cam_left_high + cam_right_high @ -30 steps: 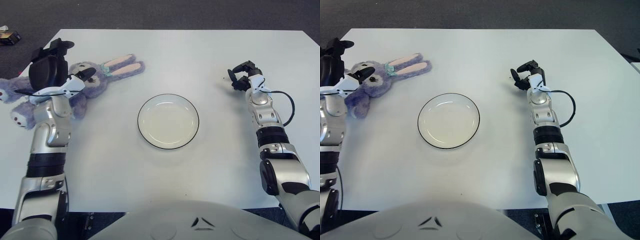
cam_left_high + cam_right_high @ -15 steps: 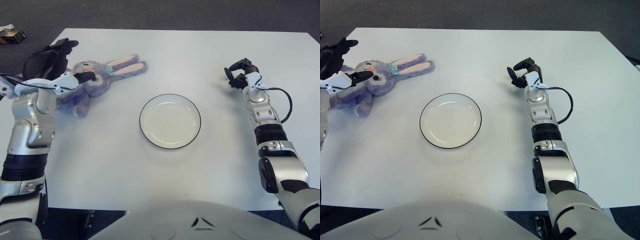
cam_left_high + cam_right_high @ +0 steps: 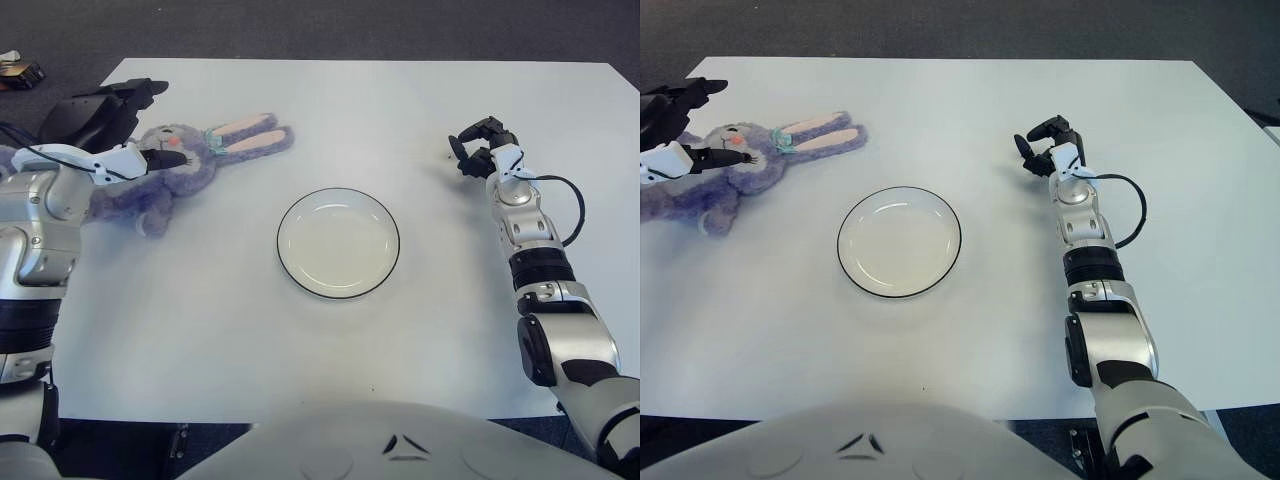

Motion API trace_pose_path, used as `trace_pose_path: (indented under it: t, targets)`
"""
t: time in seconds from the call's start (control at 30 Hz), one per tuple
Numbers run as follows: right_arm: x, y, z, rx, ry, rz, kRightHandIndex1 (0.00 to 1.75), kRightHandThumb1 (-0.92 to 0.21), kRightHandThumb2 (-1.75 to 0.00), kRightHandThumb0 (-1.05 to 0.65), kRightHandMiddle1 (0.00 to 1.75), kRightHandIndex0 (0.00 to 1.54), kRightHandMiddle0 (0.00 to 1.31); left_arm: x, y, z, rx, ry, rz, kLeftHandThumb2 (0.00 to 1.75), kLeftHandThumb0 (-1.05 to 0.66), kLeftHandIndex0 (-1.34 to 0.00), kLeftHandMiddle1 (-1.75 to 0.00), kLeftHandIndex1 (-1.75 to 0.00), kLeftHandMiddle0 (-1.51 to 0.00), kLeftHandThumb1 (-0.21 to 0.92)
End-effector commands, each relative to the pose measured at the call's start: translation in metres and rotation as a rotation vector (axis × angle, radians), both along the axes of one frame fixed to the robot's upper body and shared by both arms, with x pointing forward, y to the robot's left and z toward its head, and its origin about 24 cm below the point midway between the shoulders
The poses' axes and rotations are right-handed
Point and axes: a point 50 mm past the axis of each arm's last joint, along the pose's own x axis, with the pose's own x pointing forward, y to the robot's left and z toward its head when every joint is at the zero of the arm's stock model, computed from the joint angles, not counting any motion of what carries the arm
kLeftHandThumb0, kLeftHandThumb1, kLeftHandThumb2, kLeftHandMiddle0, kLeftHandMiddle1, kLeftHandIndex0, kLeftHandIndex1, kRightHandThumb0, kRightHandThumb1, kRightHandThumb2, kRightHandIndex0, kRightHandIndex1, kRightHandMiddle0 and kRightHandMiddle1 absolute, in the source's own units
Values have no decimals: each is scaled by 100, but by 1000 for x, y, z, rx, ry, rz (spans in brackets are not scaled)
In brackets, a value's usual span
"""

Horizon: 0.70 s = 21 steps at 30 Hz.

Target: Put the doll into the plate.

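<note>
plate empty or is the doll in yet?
Empty. The plate shows only bare white inside; the doll lies on the table to its left, by the left hand.

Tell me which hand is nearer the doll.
Left. The left hand is at the doll, over its head at the table's far left. The right hand shows across the table, to the right of the plate, well away from the doll.

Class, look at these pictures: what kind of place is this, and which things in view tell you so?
Probably a robotics lab or test room: a bare white table on dark carpet, holding only a purple plush doll and an empty plate, staged props.
</note>
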Motion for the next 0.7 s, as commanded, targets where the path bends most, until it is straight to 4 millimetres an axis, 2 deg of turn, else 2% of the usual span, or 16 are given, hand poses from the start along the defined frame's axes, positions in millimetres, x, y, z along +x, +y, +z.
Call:
trace_pose_path:
  t: [0.0, 0.23, 0.37, 0.67]
  targets:
    - [-1, -1, 1, -15, -8, -3, 175, -77, -66, -38, 167, 74, 36, 6, 4, 9, 28, 49, -18, 10, -82, -25, 0, -10, -13, 92]
    - [-1, -1, 1, -16, -8, -3, 175, -77, -66, -38, 167, 74, 36, 8, 5, 9, 29, 57, -28, 9, -82, -24, 0, -8, -10, 92]
    - [-3, -2, 2, -18, -8, -2, 175, -77, -66, -38, 167, 74, 36, 24, 13, 0, 41, 83, -43, 5, -82, -20, 0, -5, -5, 90]
    - [-4, -3, 2, -18, -7, -1, 175, -76, -67, -38, 168, 74, 36, 30, 14, -4, 63, 66, -61, 1, -82, -19, 0, -3, -2, 89]
